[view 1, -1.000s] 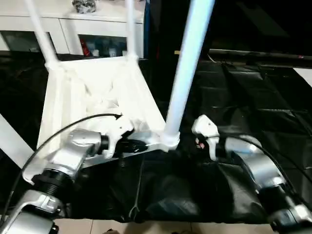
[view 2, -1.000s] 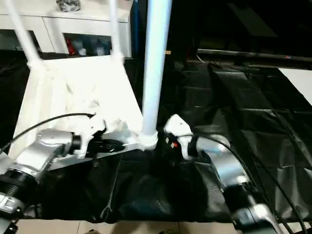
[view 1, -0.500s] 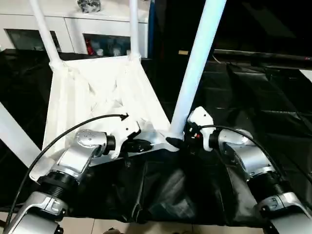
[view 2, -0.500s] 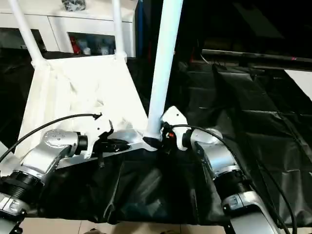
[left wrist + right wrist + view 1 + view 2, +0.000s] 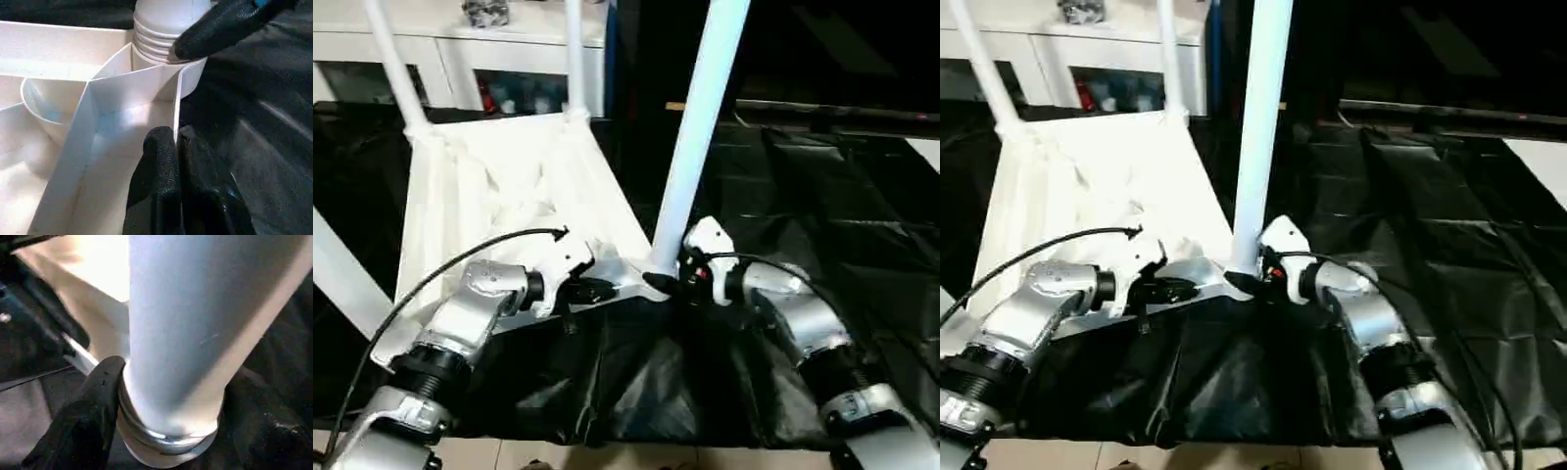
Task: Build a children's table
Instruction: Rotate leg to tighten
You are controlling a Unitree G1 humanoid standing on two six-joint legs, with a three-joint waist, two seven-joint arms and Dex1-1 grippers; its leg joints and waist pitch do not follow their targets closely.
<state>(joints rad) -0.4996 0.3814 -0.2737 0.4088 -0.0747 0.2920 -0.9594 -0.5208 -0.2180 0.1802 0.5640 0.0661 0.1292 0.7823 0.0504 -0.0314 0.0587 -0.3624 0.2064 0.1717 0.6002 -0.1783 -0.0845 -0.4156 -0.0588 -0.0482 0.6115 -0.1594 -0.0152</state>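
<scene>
The children's table lies upside down: its white ribbed tabletop [image 5: 509, 186] rests on the black cover with legs standing up from its corners. At the near right corner socket stands a thick white leg [image 5: 697, 127]. My right gripper [image 5: 672, 280] is shut on this leg's ribbed base [image 5: 166, 431], one black finger [image 5: 93, 401] on each side. My left gripper [image 5: 595, 290] is shut on the tabletop's thin near rim [image 5: 177, 105], just left of that socket. Two more legs [image 5: 391, 59] [image 5: 575, 54] rise at the far corners, and another [image 5: 337, 274] shows at the left.
The black-covered work table [image 5: 822, 196] stretches away to the right and behind. Its front edge and a strip of pale floor [image 5: 607, 458] lie just below my forearms. A white cabinet [image 5: 460, 44] stands behind the tabletop. A black cable [image 5: 460, 264] loops over my left forearm.
My right gripper has moved left to the base of the near right leg and closed in around it. The left gripper has kept its hold on the rim.
</scene>
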